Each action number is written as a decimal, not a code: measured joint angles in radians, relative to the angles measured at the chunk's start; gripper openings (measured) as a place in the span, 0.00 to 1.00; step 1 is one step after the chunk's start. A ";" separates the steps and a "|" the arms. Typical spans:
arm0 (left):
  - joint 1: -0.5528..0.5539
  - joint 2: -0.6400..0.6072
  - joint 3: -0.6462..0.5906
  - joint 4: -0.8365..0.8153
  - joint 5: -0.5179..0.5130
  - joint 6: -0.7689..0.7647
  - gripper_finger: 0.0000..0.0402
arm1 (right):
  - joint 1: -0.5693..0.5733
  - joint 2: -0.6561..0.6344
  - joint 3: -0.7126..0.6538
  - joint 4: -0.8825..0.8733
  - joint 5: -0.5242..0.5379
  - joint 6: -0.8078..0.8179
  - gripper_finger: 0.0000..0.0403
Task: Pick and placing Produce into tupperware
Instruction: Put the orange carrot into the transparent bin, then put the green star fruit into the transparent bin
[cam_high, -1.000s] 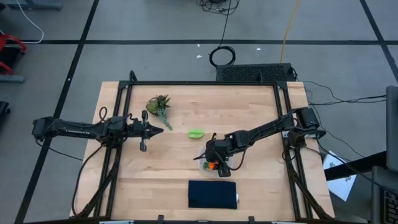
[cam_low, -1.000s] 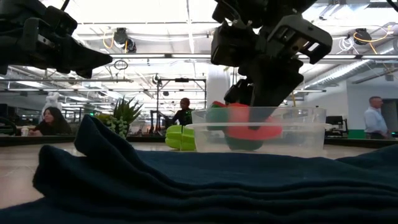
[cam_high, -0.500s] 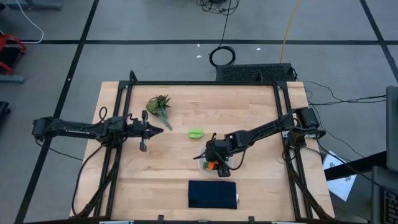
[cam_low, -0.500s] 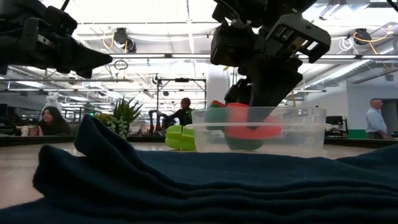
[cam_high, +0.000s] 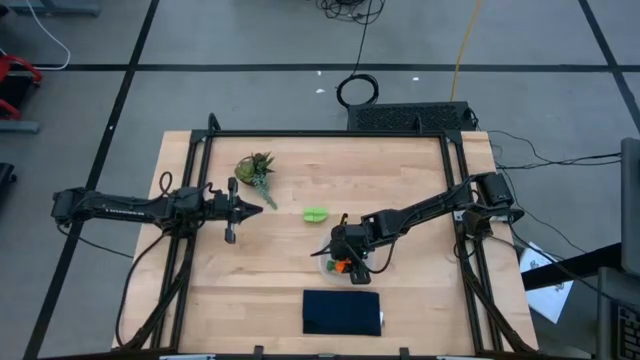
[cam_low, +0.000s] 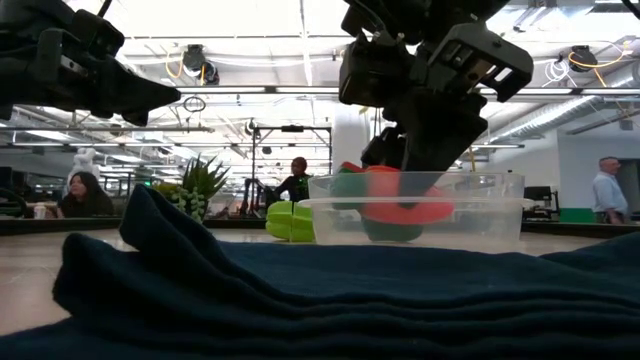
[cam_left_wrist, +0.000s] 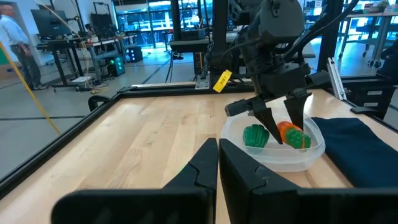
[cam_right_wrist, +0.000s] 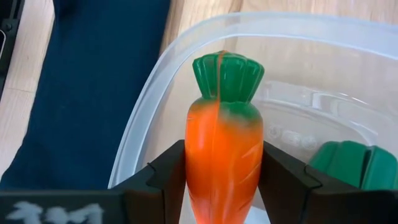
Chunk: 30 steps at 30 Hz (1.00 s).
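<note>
My right gripper (cam_high: 345, 262) reaches down into the clear tupperware (cam_right_wrist: 146, 134) at the table's near middle and is part open around the orange carrot (cam_right_wrist: 222, 146). The dark green lump (cam_right_wrist: 349, 165) lies on the tupperware's floor beside it. The lime-green piece (cam_high: 315, 214) rests on the wood, farther back and left of the tupperware (cam_high: 327, 267). My left gripper (cam_high: 266, 207) hangs shut above the table's left side, touching nothing. In the left wrist view, the right gripper (cam_left_wrist: 280, 127) stands over the carrot (cam_left_wrist: 287, 130) and the green lump (cam_left_wrist: 255, 135). My right gripper has the carrot's orange body (cam_right_wrist: 214, 168) between its two fingers (cam_right_wrist: 166, 177), one on each side. The fingers come from above, pointing down into the tupperware. The carrot lies along them, its green top (cam_right_wrist: 227, 74) past the fingertips. Whether it touches the floor, I cannot tell.
A folded dark navy cloth (cam_high: 342, 312) lies near the table's near edge, just in front of the tupperware. A leafy plant sprig (cam_high: 256, 168) sits far left, beyond my left gripper. Bare wood stretches across the far and right parts. People stand in the room behind.
</note>
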 joint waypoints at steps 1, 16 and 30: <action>0.000 0.000 0.000 0.000 0.000 0.000 0.05 | -0.001 0.000 0.000 0.002 0.000 0.000 0.39; 0.000 0.000 0.000 0.000 0.000 0.000 0.05 | -0.001 0.000 0.000 -0.001 0.002 0.014 0.40; 0.000 0.000 0.000 0.000 0.000 -0.002 0.05 | -0.001 0.000 0.000 -0.003 0.004 0.033 0.53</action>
